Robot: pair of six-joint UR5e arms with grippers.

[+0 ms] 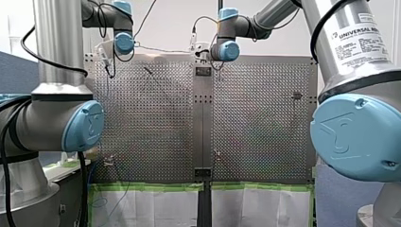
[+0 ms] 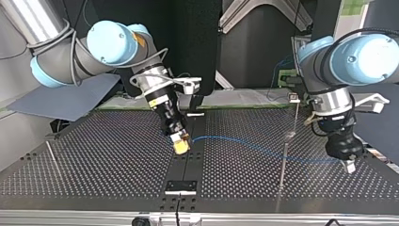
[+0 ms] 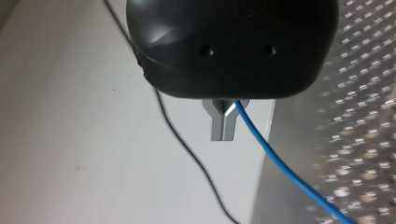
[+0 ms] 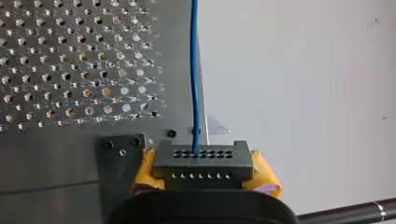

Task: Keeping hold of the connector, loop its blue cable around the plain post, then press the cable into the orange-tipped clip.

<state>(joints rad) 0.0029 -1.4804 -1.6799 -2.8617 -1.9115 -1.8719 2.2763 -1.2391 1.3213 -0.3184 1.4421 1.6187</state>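
Right wrist view: the right gripper (image 4: pixel 204 176) pinches the connector (image 4: pixel 203 161) between yellow pads (image 4: pixel 267 179), the blue cable (image 4: pixel 194 70) running straight ahead. The left gripper (image 3: pixel 223 136) has its metal fingers (image 3: pixel 217 125) pressed together on that cable.

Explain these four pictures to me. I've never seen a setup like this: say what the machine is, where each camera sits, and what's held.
These are two jointed robot arms working over a perforated metal table. The front view looks from behind the arms. The top view faces them from across the table, so sides swap: the right gripper appears at its left, the left gripper at its right. A blue cable runs between them. The other two cameras sit on the wrists. The right wrist view shows yellow pads clamping a dark connector, with the cable leaving it. The left wrist view shows closed metal fingers pinching the cable further along.
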